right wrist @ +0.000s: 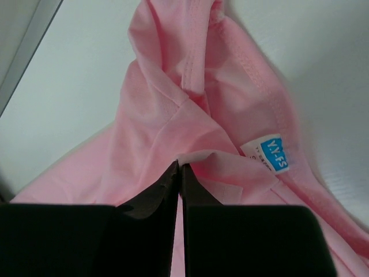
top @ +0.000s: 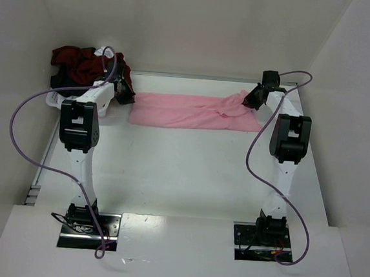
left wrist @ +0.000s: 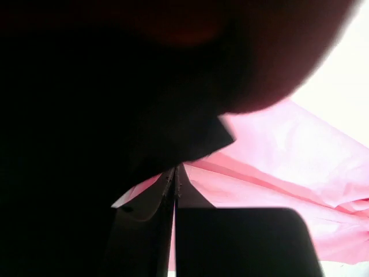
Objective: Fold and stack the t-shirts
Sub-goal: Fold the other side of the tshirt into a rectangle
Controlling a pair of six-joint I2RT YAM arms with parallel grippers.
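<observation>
A light pink t-shirt (top: 187,111) lies as a long folded strip across the far part of the table. My left gripper (top: 126,96) is at its left end. In the left wrist view the jaws (left wrist: 174,176) are shut, tips together on the pink cloth (left wrist: 277,173), and a dark mass hides the upper left. My right gripper (top: 250,100) is at the strip's right end. Its jaws (right wrist: 180,167) are pressed together on a small fold of the pink t-shirt (right wrist: 173,115), beside the white and blue neck label (right wrist: 268,153). Dark red, black and white t-shirts (top: 81,64) are heaped at the far left.
The heap rests on a small white basket (top: 51,99) by the left wall. White walls enclose the table on the left, back and right. Purple cables (top: 17,130) loop from both arms. Bare tabletop (top: 182,171) lies between the pink strip and the arm bases.
</observation>
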